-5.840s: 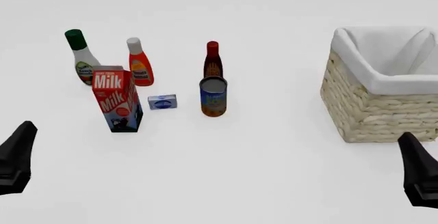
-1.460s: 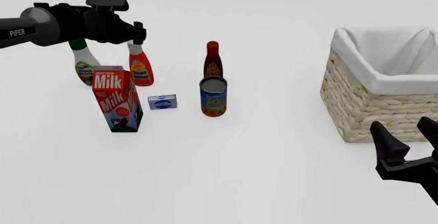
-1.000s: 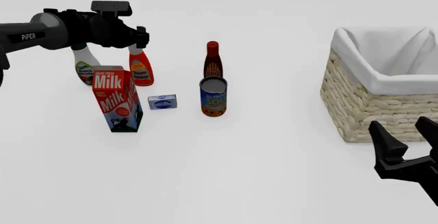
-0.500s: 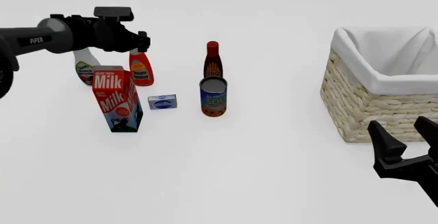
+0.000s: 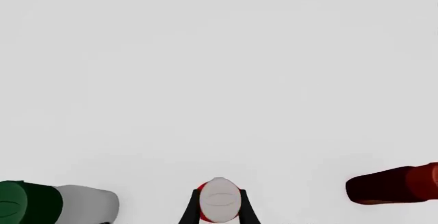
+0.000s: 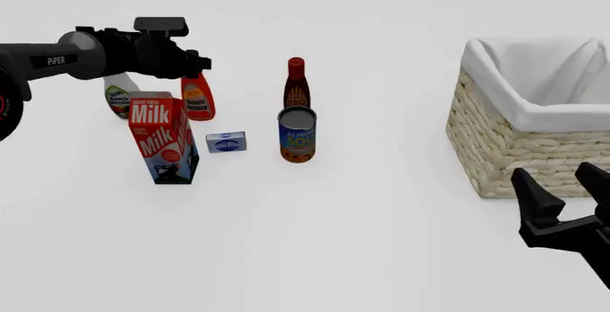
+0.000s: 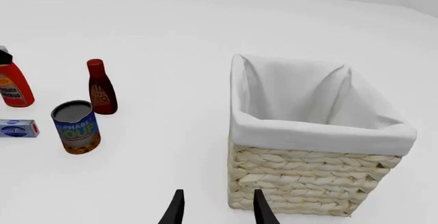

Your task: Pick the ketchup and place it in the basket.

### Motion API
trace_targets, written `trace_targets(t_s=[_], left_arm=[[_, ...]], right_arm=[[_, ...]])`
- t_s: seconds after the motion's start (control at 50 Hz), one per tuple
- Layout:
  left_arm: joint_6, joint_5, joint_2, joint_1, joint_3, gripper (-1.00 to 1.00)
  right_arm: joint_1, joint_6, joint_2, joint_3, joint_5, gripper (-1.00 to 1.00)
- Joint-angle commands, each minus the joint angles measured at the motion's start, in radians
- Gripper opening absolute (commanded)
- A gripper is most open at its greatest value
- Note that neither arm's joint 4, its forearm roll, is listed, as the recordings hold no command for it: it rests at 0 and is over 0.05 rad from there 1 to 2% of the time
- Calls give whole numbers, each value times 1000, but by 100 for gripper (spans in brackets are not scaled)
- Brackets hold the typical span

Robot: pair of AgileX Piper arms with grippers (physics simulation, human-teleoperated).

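The left gripper (image 5: pixel 219 211) is straddling the ketchup (image 6: pixel 197 100) cap behind the "Milk" carton (image 6: pixel 163 139); whether it is gripping is unclear. The right gripper (image 6: pixel 562 198) is hanging open beside the woven basket (image 6: pixel 519 151). A "SOUP" can (image 6: pixel 297 135) is standing nearby.

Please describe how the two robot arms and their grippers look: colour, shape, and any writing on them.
Both arms are black. The left arm is a thick round tube with white "PIPER" lettering on its side, a boxy block sits on top near its wrist, and a red ring shows at the frame edge. The left gripper has two thin dark fingers. The right gripper has two pointed, wedge-shaped black fingers. No cables are visible.
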Motion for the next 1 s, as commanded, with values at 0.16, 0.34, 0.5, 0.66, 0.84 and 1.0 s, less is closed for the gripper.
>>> trace_targets(t_s=[0.16,0.34,0.5,0.66,0.84,1.0], left_arm=[[12,3,-74,0,25,-100],[39,25,-139,2,7,-100],[46,54,-174,1,-23,-100],[46,64,-214,-5,-13,-100],[46,89,-305,-31,29,-100],[27,126,-394,-51,63,-100]], right_arm=[[3,2,-7,0,4,100],[4,4,-27,0,18,100],[5,5,-47,-1,33,100],[2,2,-72,-1,52,100],[4,5,-133,0,94,100],[-4,-23,-189,0,139,100]])
